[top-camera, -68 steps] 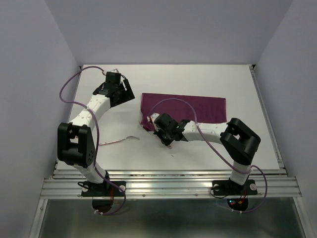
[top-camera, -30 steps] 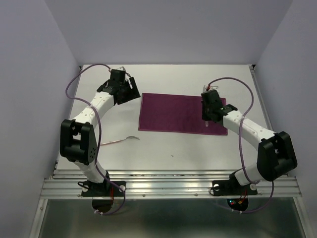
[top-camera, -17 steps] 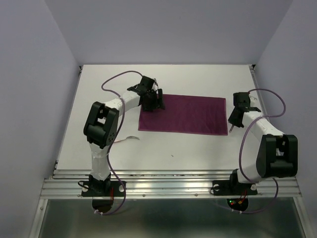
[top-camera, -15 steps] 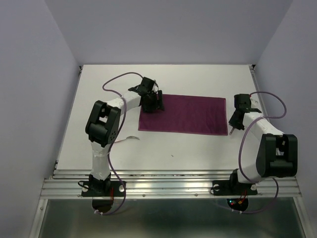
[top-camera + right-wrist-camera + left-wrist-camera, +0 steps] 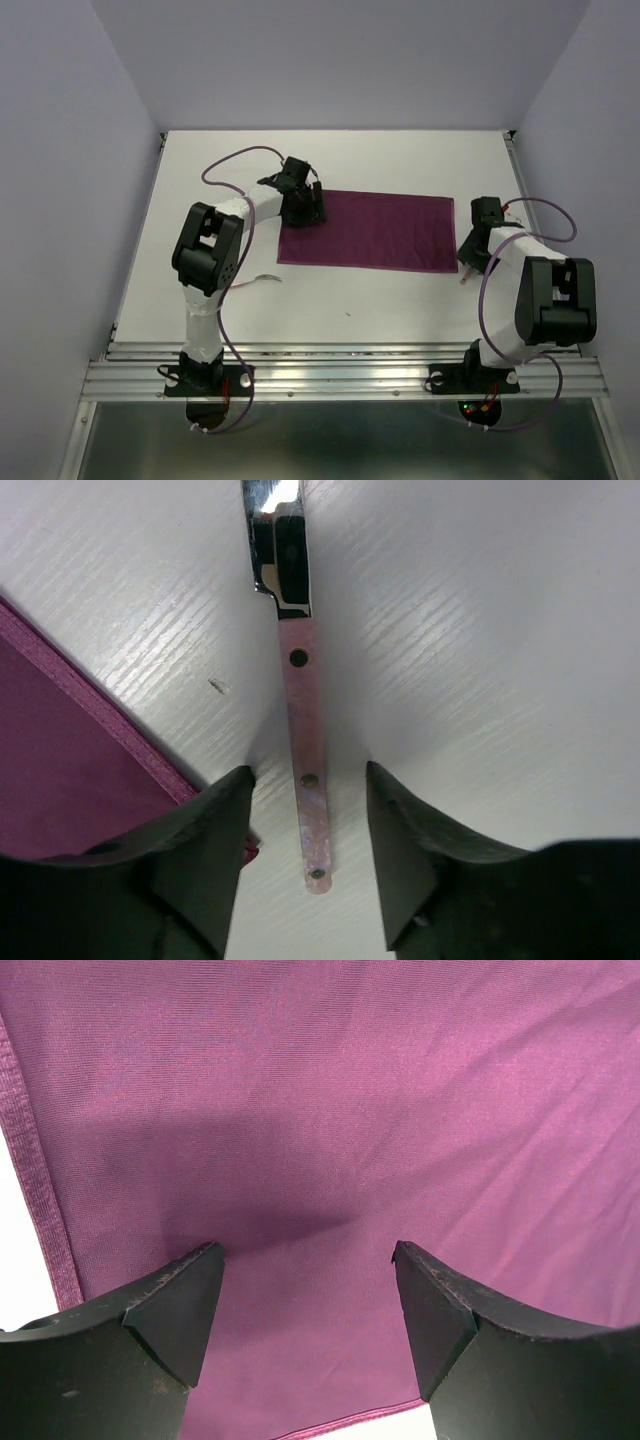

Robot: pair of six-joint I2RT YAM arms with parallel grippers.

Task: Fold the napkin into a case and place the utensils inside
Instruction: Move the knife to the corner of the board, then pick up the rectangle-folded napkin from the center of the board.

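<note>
- Napkin [image 5: 365,230], plain burgundy-purple cloth, lies spread on white table [image 5: 400,160].
- Left gripper [image 5: 305,1290] over its far-left corner, jaws spread.
- Right gripper [image 5: 305,780], jaws spread, straddles pink-handled metal knife [image 5: 297,680] just beside the cloth's right edge.

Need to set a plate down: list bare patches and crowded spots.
Free: the strip of table behind the napkin; the near strip between napkin and arm bases, right of the loose utensil. Crowded: napkin's right edge, where the right gripper straddles the other utensil; its far-left corner, under the left gripper.
</note>
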